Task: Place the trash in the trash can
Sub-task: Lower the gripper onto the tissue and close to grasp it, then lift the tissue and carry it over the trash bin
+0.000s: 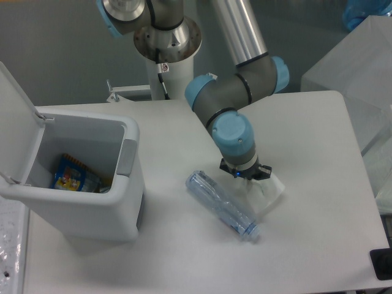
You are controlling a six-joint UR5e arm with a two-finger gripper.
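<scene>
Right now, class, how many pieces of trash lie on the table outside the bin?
2: crushed clear plastic bottle at the table's centre; crumpled white paper tissue beside it, partly hidden under the hand.

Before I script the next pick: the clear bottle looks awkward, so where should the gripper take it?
Grip the plastic bottle across its crushed mid-body, coming straight down from above with fingers set across its long axis. It lies flat and diagonal on the table, cap toward the lower right, so the middle looks most balanced.

claw (pixel 248 178) low over white tissue (pixel 267 193), beside crushed bottle (pixel 222 206).
</scene>
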